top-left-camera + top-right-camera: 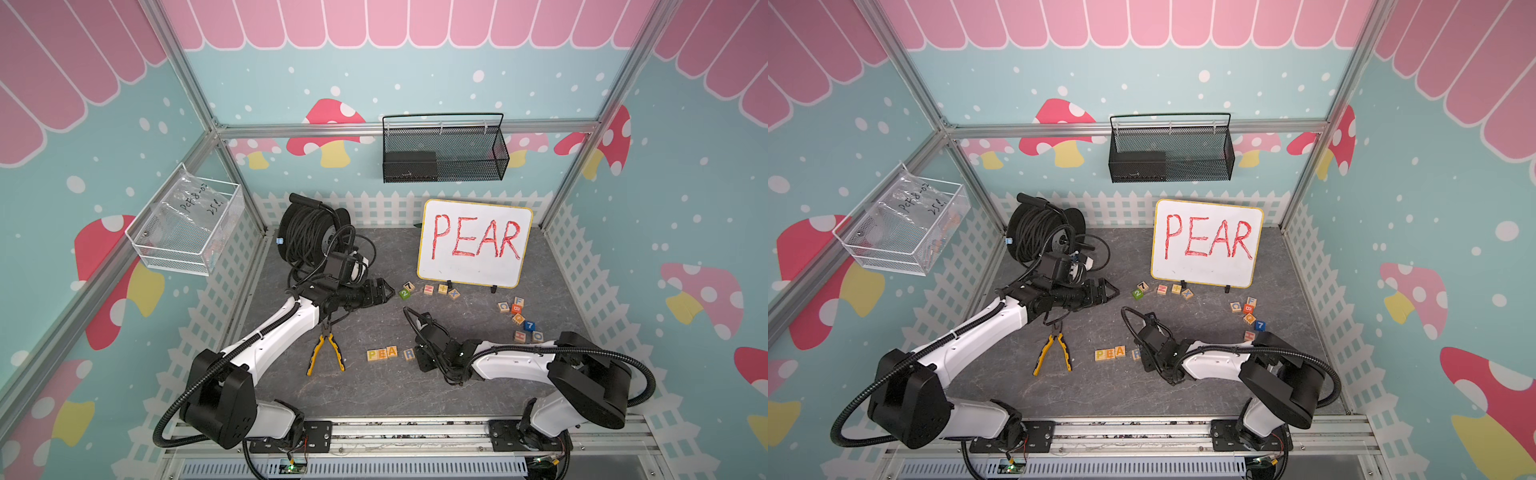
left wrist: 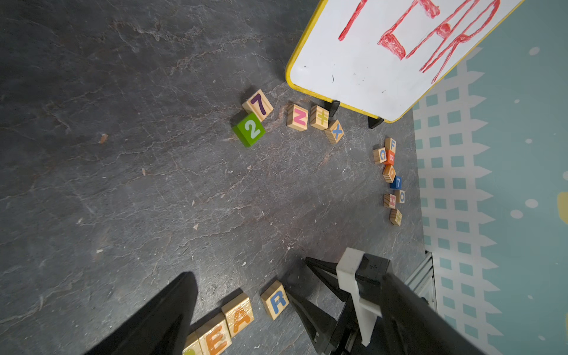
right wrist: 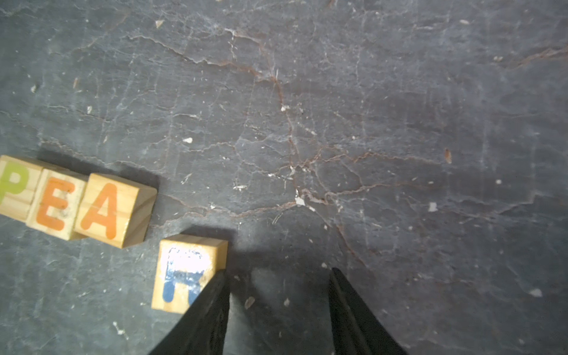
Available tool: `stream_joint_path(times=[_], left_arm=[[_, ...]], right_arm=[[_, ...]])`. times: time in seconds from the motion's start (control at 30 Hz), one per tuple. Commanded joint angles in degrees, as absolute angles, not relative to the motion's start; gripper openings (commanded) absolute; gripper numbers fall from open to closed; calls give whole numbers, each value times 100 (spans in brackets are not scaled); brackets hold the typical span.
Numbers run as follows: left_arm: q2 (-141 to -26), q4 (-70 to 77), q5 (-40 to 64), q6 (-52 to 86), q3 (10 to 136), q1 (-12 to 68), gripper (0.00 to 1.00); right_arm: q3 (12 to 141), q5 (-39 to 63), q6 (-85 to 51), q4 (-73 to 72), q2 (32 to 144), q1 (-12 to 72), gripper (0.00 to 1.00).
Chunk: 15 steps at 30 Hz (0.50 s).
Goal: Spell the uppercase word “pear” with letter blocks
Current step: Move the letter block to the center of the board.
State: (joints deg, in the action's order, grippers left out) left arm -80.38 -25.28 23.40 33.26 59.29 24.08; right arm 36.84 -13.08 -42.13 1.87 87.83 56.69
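Left of centre, the left end effector (image 1: 390, 291) is hanging above the surface (image 1: 374, 399), spread wide and empty. In the lower middle, the P block (image 1: 372, 355), E block (image 1: 382, 353) and A block (image 1: 392, 352) are sitting touching in a row, the R block (image 1: 409, 354) lying just beside them with a gap. The right end effector (image 3: 278, 270) is standing spread and empty, one finger (image 3: 212, 301) at that block's edge.

P block (image 3: 17, 187) | E block (image 3: 57, 204) | A block (image 3: 104, 210): touching row, letters up | R block (image 3: 184, 272): near A, gapped
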Motion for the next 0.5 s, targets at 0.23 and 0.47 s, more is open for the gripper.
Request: stream_joint_path(times=[0.23,0.47], left_arm=[[-8095,-2419,2424,3362,5909,2375,95],[-8086,-2422,2431,3366,5906,2376,95]], right_arm=[[3861,-1202,-4393,187,9041,5850,54],[3905,-1368,-4489,364,9040,5923,53]])
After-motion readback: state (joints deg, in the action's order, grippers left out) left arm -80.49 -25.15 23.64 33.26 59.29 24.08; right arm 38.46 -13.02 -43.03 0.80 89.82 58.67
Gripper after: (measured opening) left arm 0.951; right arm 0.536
